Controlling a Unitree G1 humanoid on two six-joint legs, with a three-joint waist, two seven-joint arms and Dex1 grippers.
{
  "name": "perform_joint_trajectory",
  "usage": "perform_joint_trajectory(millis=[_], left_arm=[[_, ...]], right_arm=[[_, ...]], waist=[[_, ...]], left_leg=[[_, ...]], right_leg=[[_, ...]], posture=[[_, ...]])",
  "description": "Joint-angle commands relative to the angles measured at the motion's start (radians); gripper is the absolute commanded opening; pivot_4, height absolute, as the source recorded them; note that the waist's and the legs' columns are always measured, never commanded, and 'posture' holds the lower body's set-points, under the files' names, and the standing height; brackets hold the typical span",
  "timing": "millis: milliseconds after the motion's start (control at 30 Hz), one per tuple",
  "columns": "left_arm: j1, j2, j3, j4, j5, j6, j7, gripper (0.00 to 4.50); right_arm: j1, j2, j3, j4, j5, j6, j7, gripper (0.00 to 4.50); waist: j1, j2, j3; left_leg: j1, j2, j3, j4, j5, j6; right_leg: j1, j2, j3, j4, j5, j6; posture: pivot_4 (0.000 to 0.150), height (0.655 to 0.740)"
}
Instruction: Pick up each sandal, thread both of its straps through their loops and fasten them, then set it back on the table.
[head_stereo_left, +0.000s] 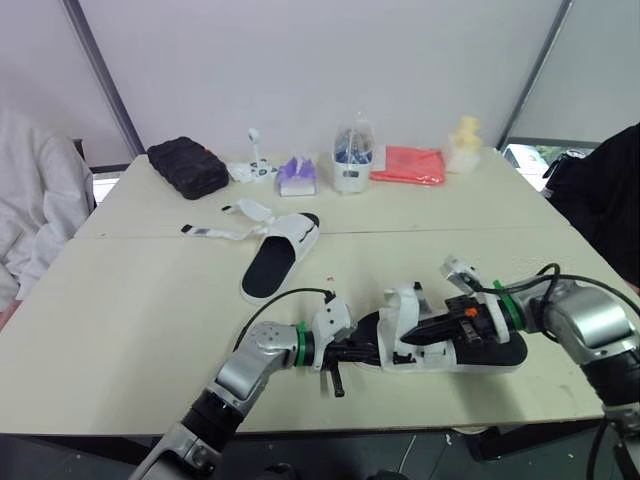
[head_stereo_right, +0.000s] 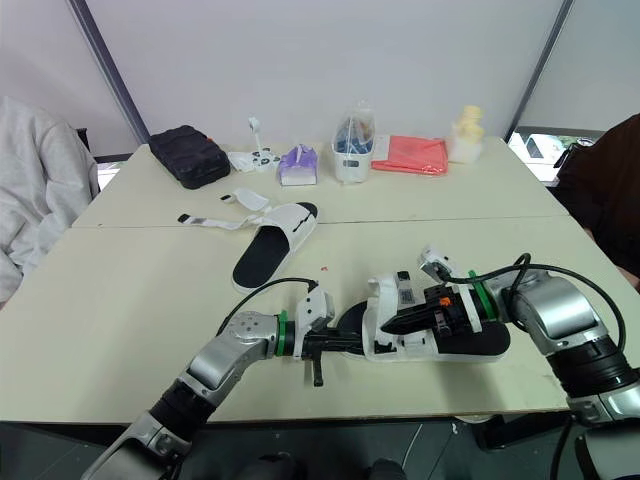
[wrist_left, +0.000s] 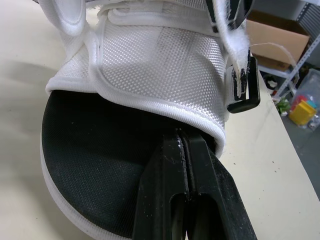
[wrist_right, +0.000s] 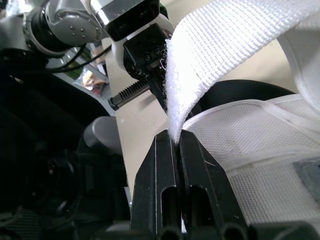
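A white sandal with a black insole (head_stereo_left: 455, 352) lies near the table's front edge between my two grippers. My left gripper (head_stereo_left: 360, 350) is at its toe end, fingers shut, with the tips (wrist_left: 182, 142) resting on the insole just under the edge of the white upper. My right gripper (head_stereo_left: 418, 333) reaches in from the heel side and is shut on the end of a white strap (wrist_right: 220, 50), holding it raised over the upper. A black loop (wrist_left: 245, 97) hangs at the sandal's side. The second sandal (head_stereo_left: 281, 254) lies farther back, its straps (head_stereo_left: 215, 232) spread open to the left.
Along the table's far edge sit a black pouch (head_stereo_left: 187, 165), a purple tissue pack (head_stereo_left: 297, 176), a clear container (head_stereo_left: 352, 160), a red cloth (head_stereo_left: 408, 165) and a yellow object (head_stereo_left: 464, 145). A person in white (head_stereo_left: 35, 210) is at the left; a dark sleeve (head_stereo_left: 600, 190) is at the right.
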Motion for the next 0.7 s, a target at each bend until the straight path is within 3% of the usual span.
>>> perform_joint_trajectory(millis=[33,133,300,700], left_arm=[[0.017,0.021,0.009,0.065,0.042,0.025,0.031,0.0],[0.017,0.02,0.01,0.065,0.042,0.026,0.031,0.0],[0.017,0.019,0.01,0.066,0.04,0.027,0.031,0.0],[0.018,0.011,0.015,0.07,0.039,0.026,0.035,0.0]], right_arm=[[-0.006,-0.007,-0.018,-0.025,0.027,0.022,0.009,0.02],[0.006,-0.024,-0.002,-0.035,0.011,0.008,0.018,0.02],[0.035,-0.055,0.093,-0.015,-0.18,-0.237,0.01,0.02],[-0.085,-0.03,0.149,-0.086,-0.269,-0.378,0.067,0.02]], waist=[[0.0,0.0,0.0],[0.0,0.0,0.0],[-0.001,0.0,0.0],[-0.002,0.0,-0.001]], left_leg=[[0.0,0.0,0.0,0.0,0.0,0.0],[0.0,0.0,0.0,0.0,0.0,0.0],[0.0,0.0,0.0,0.0,0.0,0.0],[0.001,0.0,0.0,0.001,0.0,-0.001]], right_leg=[[0.0,0.0,0.0,0.0,0.0,0.0],[0.0,0.0,0.0,0.0,0.0,0.0],[0.0,0.0,0.0,0.0,0.0,0.0],[0.001,0.001,0.0,0.0,0.0,0.0]], posture=[[0.15,0.74],[0.15,0.74],[0.15,0.74],[0.15,0.74]])
